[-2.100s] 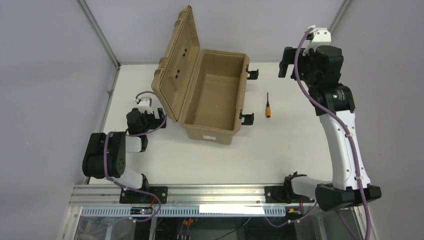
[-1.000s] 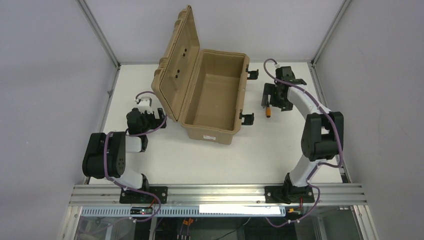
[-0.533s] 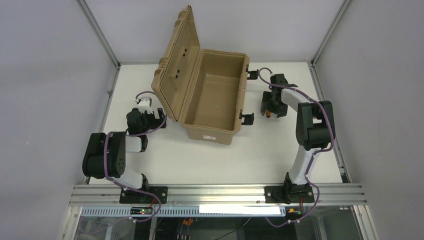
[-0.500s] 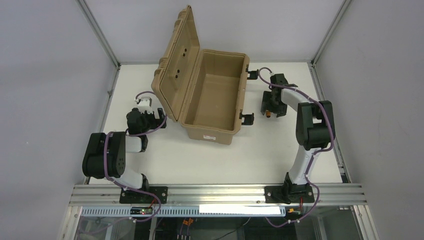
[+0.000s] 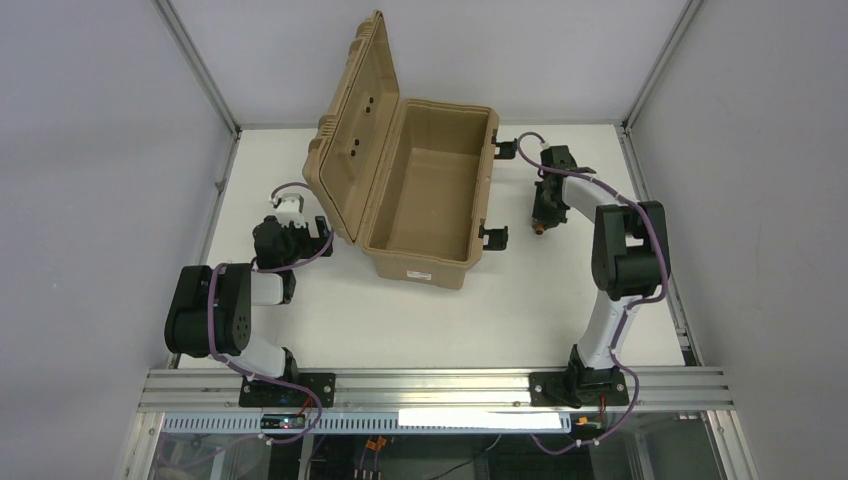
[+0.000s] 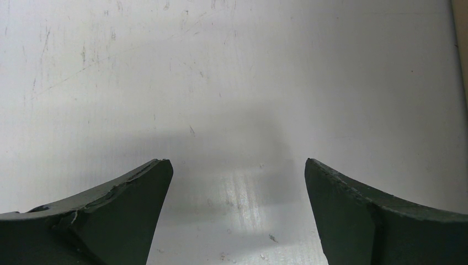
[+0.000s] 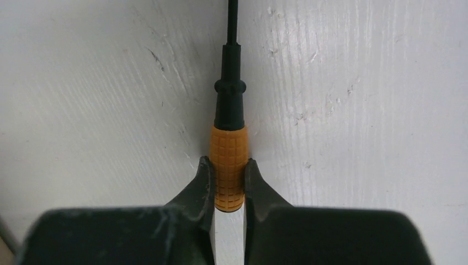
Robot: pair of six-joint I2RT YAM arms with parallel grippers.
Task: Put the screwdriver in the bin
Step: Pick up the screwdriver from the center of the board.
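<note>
Pickup looks done to us: our right gripper (image 7: 228, 162) clenches the small orange-handled, black-shafted screwdriver (image 7: 229, 107) on the white table (image 5: 450, 320), with carrying it into the open tan hard-plastic case (image 5: 420, 266) left.

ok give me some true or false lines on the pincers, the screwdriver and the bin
1. The right pincer is shut on the screwdriver at its orange handle. True.
2. The bin is closed. False: it is open.
3. The left pincer is open over bare table. True.
4. The screwdriver is inside the bin. False: it is outside, to the right of the bin.
</note>
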